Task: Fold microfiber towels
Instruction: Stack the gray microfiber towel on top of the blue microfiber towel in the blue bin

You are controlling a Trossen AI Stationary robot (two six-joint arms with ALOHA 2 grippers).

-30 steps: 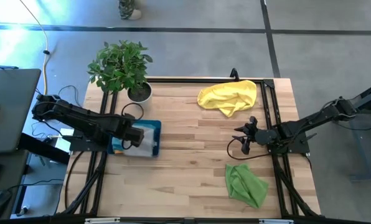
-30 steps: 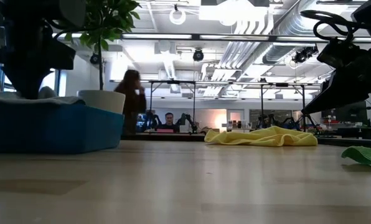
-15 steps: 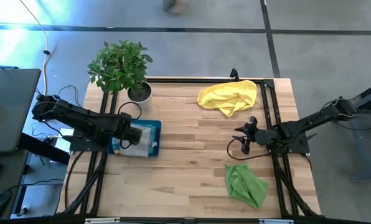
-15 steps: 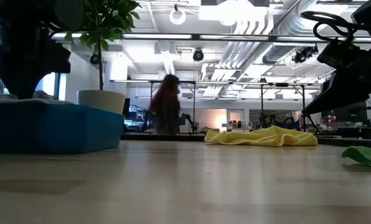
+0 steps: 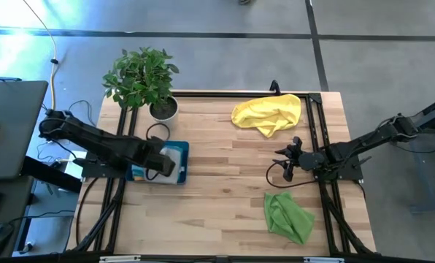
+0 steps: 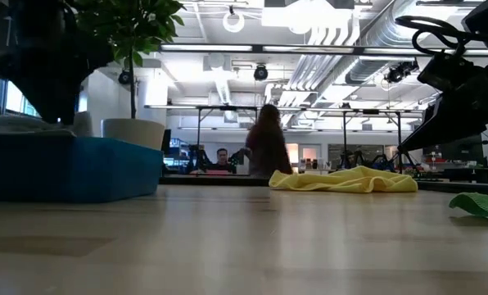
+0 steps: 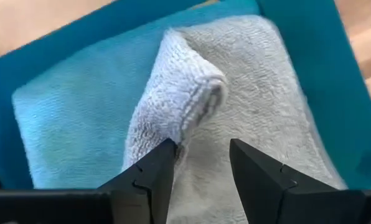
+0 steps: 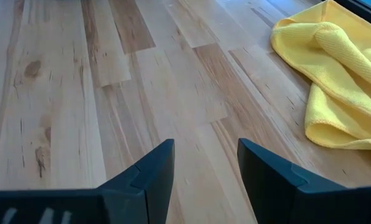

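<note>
A dark teal tray (image 5: 184,150) sits at the table's left. In it a grey towel (image 7: 254,87) lies on a light blue towel (image 7: 73,124). A pinched-up ridge (image 7: 185,93) stands on the grey towel. My left gripper (image 7: 201,149) hangs open just above this towel, pointing steeply down, with the ridge just beyond its fingertips. A crumpled yellow towel (image 5: 268,113) lies at the far right. A lime green towel (image 5: 287,215) lies at the near right. My right gripper (image 5: 289,162) waits open over bare wood between them.
A potted plant (image 5: 141,77) stands at the far left corner, close behind the tray. Black frame rails (image 5: 316,131) run along the table's sides. The middle of the table (image 5: 225,175) is bare wood. A person (image 6: 268,147) walks in the room behind.
My left gripper has opened and let go of the grey towel, then risen a little over the tray toward the table's near right. The towel stays in the tray with its ridge standing. A person has crossed the room behind, from left to right.
</note>
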